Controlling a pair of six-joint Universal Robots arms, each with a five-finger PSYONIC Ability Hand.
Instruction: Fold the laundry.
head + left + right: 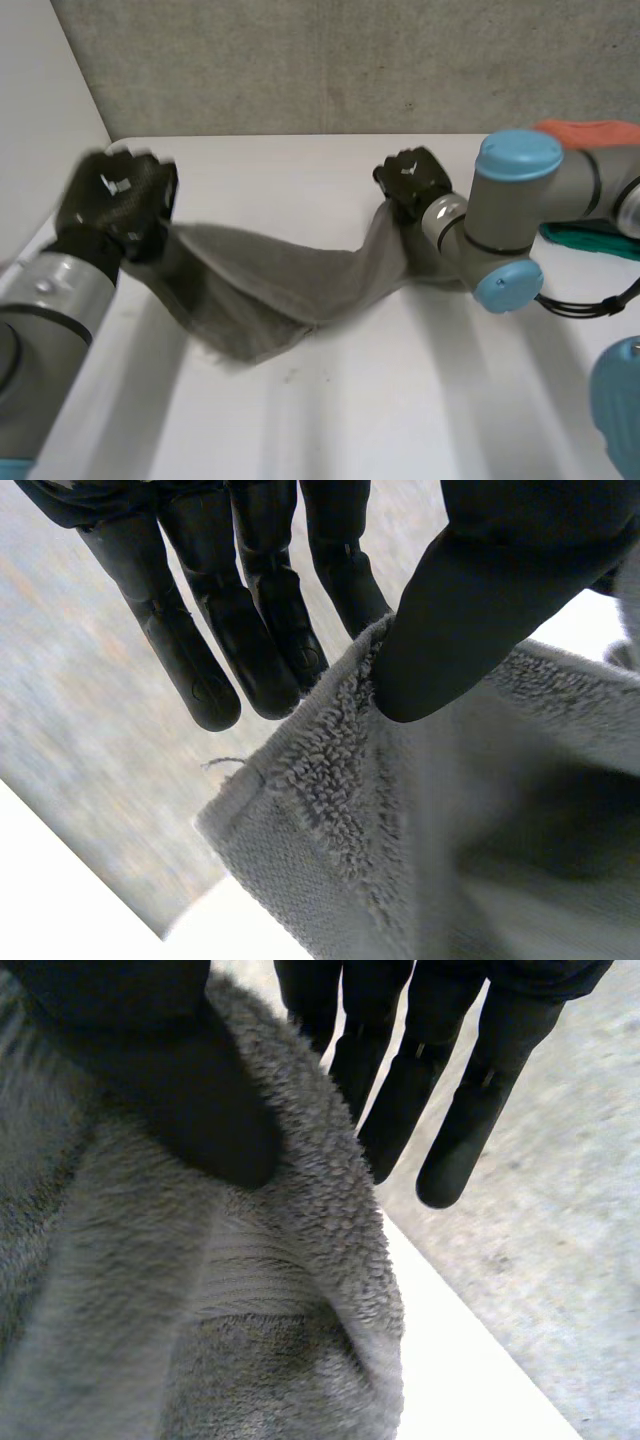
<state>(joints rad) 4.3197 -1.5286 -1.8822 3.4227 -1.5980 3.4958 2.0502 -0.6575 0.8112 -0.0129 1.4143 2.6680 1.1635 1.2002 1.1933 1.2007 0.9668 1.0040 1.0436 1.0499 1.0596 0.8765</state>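
Here the grey towel (pixel 270 290) hangs stretched between the two hands above the white table (pixel 380 410), sagging in the middle, with its lower part seemingly trailing onto the tabletop. The left hand (pixel 112 205) pinches it close to a corner: in the left wrist view its thumb (pixel 480 610) presses the hem against the straight fingers (pixel 255 640) behind the cloth. The right hand (pixel 410 180) does the same at the other end, and in the right wrist view its thumb (pixel 180 1100) clamps a bunched fold of the edge against the fingers (pixel 440 1100). Holding it by two points along one edge and well apart looks meant to let the weight pull the cloth flat, so it can be laid out square for a first fold. The right-hand grip has gathered more fabric than the left, so that end may come down rumpled. The fold itself has not yet been made. Past the right arm (pixel 520 210) sit an orange cloth (pixel 590 132) and a green cloth (pixel 590 242), probably more laundry waiting; whether they lie in a basket or loose on the table I cannot tell, since the arm covers most of them.
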